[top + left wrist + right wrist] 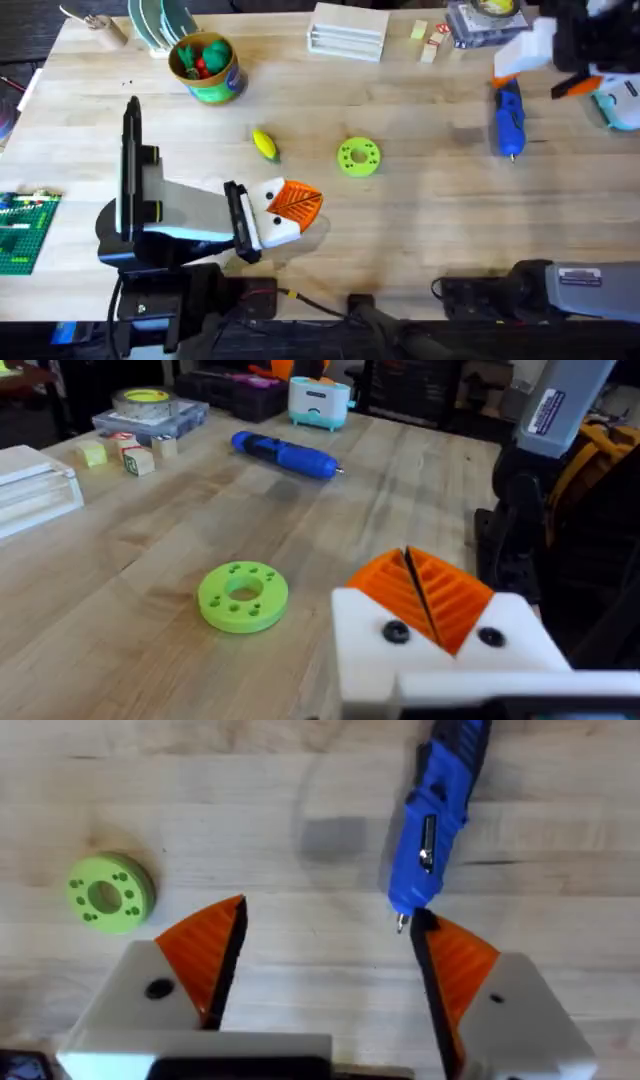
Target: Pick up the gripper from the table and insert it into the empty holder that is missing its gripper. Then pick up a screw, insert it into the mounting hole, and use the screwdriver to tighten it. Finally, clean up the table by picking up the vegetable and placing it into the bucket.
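- Jaws of the left gripper [300, 203] sit pressed together with nothing between them, low over the pale wooden counter [420, 220] at its near left; the left wrist view shows the two orange ribbed pads [425, 590] meeting along a thin dark seam.
- Jaws of the right gripper [325, 955] stand wide apart and empty, and bare wood fills the gap between the orange pads [205, 945].
- Bright blue pen-shaped power screwdriver [510, 118] with black trim lies flat on the counter at the far right. In the right wrist view its thin metal bit [401, 923] ends just beside the tip of one orange pad, while the blue body lies outside the gap and points away from the jaws.
- Small yellow oblong toy vegetable [264, 145] with a green end rests on the wood beyond the left gripper, apart from its tips.
- Lime-green plastic disc with holes [358, 157] lies near the vegetable, towards the middle of the counter.
- Small round green bucket [205, 67] with a yellow-orange rim stands at the far left, holding red and green toy pieces.
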### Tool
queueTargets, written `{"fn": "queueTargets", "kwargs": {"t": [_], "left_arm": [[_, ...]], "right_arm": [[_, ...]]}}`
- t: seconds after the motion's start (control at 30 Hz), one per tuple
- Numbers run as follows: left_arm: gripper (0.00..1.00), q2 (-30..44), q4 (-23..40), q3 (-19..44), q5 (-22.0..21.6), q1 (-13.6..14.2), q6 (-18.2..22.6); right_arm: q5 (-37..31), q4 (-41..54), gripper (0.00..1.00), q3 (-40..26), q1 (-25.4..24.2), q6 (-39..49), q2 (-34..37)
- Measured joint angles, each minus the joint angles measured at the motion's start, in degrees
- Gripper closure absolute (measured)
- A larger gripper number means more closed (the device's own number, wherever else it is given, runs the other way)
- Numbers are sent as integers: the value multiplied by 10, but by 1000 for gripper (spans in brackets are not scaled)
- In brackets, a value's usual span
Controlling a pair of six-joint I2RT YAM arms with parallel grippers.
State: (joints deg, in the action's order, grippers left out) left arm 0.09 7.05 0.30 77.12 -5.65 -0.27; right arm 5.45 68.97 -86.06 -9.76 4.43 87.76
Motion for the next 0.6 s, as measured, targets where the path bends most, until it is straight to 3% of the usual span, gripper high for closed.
{"fn": "queueTargets", "kwargs": {"t": [0.2,0.6], "left_arm": [[997,0,0,0,0,0,0],[997,0,0,0,0,0,0]], "right_arm": [[0,-46,10,61,-43,-4,0],[0,-155,10,64,-67,-28,0]]}}
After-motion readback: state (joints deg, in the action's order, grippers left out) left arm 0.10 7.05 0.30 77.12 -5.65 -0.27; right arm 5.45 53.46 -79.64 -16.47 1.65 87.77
